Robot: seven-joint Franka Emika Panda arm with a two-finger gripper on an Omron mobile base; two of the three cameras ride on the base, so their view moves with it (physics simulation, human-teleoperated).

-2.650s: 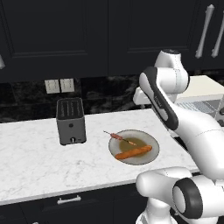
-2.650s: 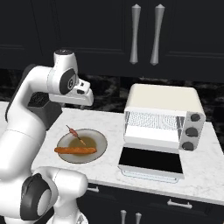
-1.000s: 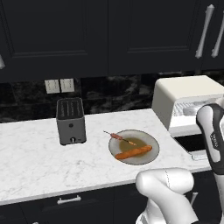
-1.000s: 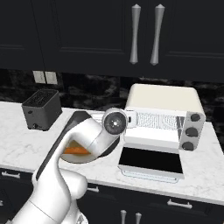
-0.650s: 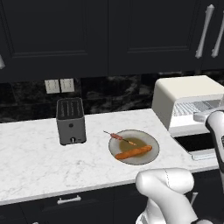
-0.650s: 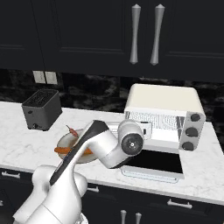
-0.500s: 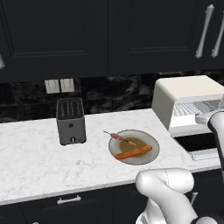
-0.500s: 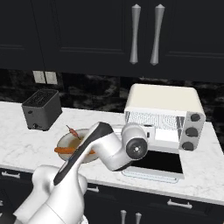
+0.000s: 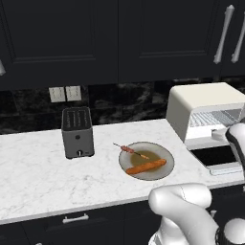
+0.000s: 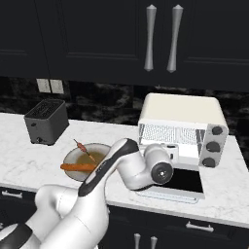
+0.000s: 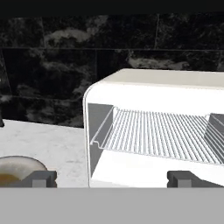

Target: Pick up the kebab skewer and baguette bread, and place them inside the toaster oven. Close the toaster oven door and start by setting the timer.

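At frame centre of the left base view, the kebab skewer and baguette bread lie on the plate on the bench. Right of them, the toaster oven stands with its door down. Before its rack, the jaws are spread wide, holding nothing.

— Surfaces, quick?
— Counter is white marble, grey veins, polished. Toaster oven on it: smooth cream shell, slight sheen; inside, thin bright wire rack, metal. Its door lies flat, dark glossy glass.
— Left of the oven?
— Plate looks glazed, brownish. Baguette bread smooth, orange-brown; kebab skewer lumpy. Slot toaster matt dark grey. My fingertips matt dark.
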